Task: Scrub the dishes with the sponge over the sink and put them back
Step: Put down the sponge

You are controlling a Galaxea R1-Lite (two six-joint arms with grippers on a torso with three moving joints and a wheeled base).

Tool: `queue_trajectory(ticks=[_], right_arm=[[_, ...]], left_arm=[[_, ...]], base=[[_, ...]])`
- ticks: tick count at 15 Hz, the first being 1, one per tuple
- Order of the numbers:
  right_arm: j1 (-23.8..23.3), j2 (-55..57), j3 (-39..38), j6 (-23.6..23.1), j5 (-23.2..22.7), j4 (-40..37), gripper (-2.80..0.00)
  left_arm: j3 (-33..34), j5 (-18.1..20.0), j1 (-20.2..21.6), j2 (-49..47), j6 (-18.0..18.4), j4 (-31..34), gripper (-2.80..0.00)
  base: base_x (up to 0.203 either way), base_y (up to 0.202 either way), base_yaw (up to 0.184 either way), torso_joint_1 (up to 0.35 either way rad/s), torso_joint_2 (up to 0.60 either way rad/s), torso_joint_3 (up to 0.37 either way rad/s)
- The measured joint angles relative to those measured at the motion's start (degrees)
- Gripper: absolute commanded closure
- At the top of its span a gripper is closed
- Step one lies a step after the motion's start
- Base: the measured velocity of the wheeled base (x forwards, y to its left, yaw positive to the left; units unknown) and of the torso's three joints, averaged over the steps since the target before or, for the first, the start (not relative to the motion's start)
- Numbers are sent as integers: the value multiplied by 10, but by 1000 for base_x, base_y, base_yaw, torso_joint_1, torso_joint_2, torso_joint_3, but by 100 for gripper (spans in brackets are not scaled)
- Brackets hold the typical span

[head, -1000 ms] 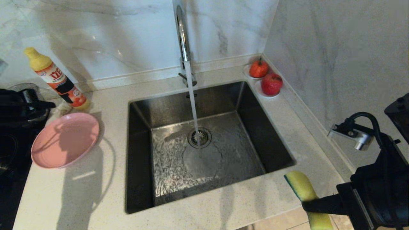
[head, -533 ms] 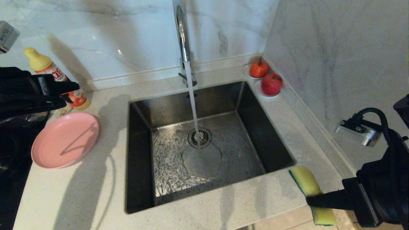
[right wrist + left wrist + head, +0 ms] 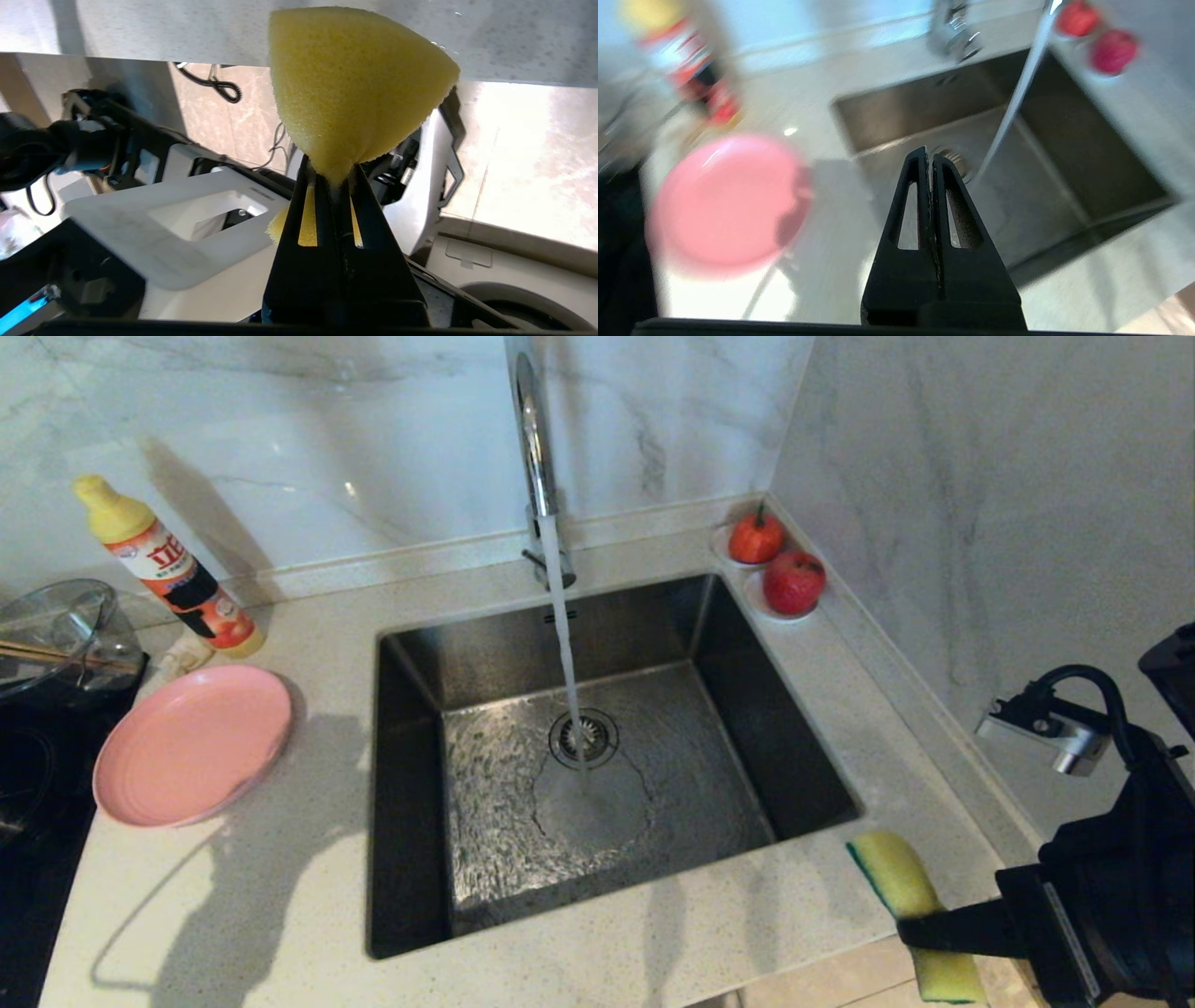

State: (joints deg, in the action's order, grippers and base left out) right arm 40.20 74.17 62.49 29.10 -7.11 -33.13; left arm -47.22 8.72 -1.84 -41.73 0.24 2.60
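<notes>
A pink plate [image 3: 191,744] [image 3: 724,200], one of the dishes, lies on the counter left of the sink [image 3: 406,803] [image 3: 1101,154]. Water runs from the chrome tap [image 3: 532,439] onto the drain strainer [image 3: 583,737]. At the counter's front right corner my right gripper [image 3: 920,929] [image 3: 331,170] is shut on the yellow sponge [image 3: 896,882] [image 3: 350,84], pinching its waist; a green layer shows along one edge. My left gripper [image 3: 928,154] is outside the head view. In its wrist view it is shut and empty, high above the counter between plate and sink.
A detergent bottle [image 3: 168,569] stands behind the plate. A clear glass bowl [image 3: 56,635] holding chopsticks sits on the black hob [image 3: 28,803] at far left. Two red fruits [image 3: 775,560] rest in the back right corner. A marble wall [image 3: 980,523] runs along the right.
My left arm, which was over the hob near the bottle, has pulled up and back out of the head view, uncovering the glass bowl. The right gripper with the sponge has barely moved.
</notes>
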Motion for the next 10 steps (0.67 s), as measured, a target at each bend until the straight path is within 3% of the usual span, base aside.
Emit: queue_trajectory(ticks=[2,6,10], right_arm=[[-1,0,-3,0,1,0,0],[-1,1,-12,-1,1,1,0],[-1,2,-16,-1,3,0,0]], left_arm=[[68,-63,-1,75,0,5,0],[185,-145,0,196,0,8,0],[268,-178,2,270,1,8,0]], base=[[0,0,0,0,0,0],[0,0,0,0,0,0],[0,0,0,0,0,0]])
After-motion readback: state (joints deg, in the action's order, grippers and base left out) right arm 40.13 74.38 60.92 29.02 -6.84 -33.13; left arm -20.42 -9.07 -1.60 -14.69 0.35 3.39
